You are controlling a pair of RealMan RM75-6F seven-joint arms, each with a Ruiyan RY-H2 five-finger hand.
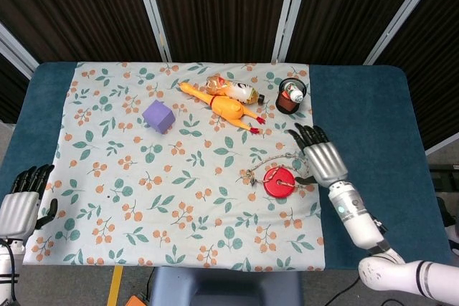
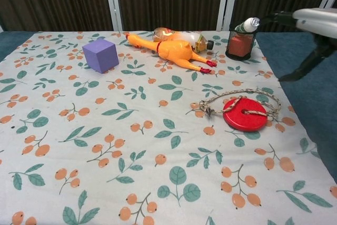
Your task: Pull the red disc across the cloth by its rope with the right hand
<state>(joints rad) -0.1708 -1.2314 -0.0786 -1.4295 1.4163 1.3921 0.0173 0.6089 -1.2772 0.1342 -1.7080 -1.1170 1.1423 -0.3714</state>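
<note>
The red disc (image 1: pixel 278 181) (image 2: pixel 245 114) lies flat near the right edge of the floral cloth (image 1: pixel 143 177). Its braided rope (image 1: pixel 267 160) (image 2: pixel 231 96) lies slack on the cloth, looping from the disc's hole around its far side to a knotted end (image 2: pixel 204 110) left of the disc. My right hand (image 1: pixel 323 157) (image 2: pixel 315 20) hovers just right of the disc, fingers spread and holding nothing. Hovering at the table's near left corner is my left hand (image 1: pixel 21 202), which is empty too.
A purple cube (image 1: pixel 158 116), a yellow rubber chicken (image 1: pixel 226 109), a lying bottle (image 1: pixel 238 91) and a black mesh cup (image 1: pixel 291 97) holding a small bottle stand on the far half of the cloth. Blue table (image 1: pixel 366 120) shows right of the cloth.
</note>
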